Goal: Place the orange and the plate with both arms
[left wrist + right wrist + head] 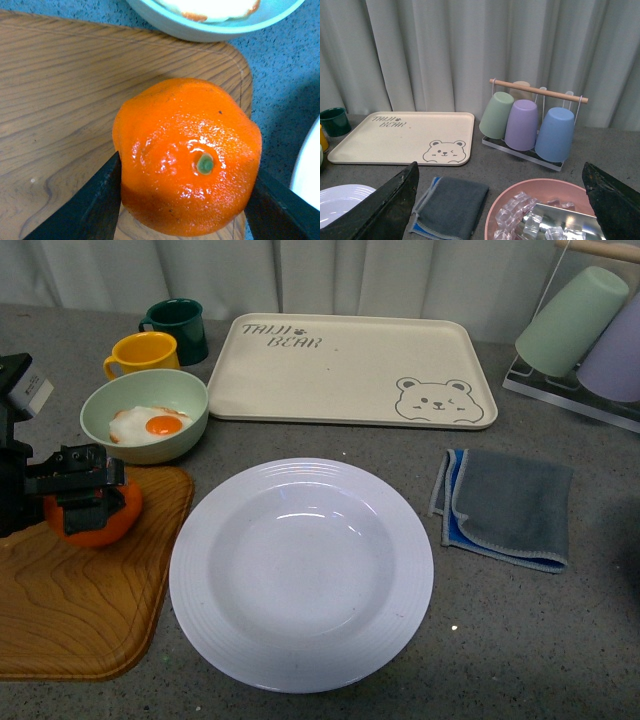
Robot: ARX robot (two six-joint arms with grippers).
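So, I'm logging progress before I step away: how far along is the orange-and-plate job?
Nothing looks finished yet. In hand: the left gripper has its fingers against both sides of the orange, which sits on the wooden board. Left: lifting and placing it; the plate is empty and untouched, the right gripper open, away from it.

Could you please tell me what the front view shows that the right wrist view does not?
Front view only: the round bright orange fruit on the wooden board, held in the left gripper, and the pale green bowl with a fried egg. Right wrist view only: the pink bowl of ice cubes, the blue cup. Shared: the large white ridged plate, cream bear tray, grey cloth.
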